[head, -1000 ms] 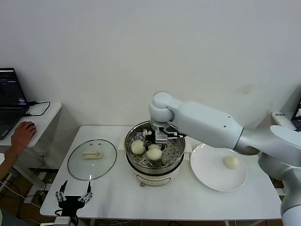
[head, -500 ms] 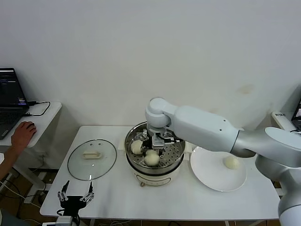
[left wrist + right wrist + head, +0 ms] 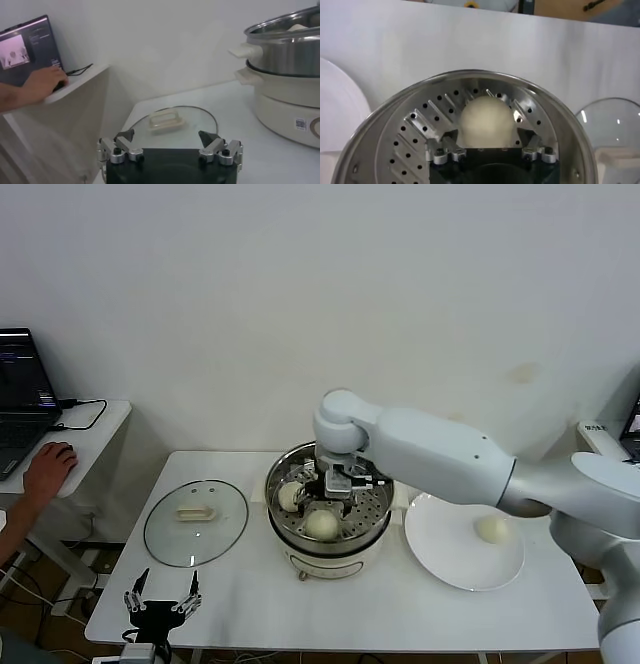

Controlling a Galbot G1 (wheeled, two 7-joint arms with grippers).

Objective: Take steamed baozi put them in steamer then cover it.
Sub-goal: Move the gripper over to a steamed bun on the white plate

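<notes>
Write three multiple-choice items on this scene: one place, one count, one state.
1. Where is the lid? A on the table, left of the pot; B on the pot; C on the floor.
2. Buns on the plate? A one; B two; C none.
3. Right gripper? A shut on the lid; B open over the pot; C shut on the plate's bun.
A: lid lies flat beside the pot. A: a single bun there. B: fingers apart around the tray's bun. Left gripper idles open at the table's front.

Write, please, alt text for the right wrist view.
The right gripper hangs with open jaws around a smooth cream-white bun resting on the perforated tray of the round shiny steel steamer, on a white table.
</notes>
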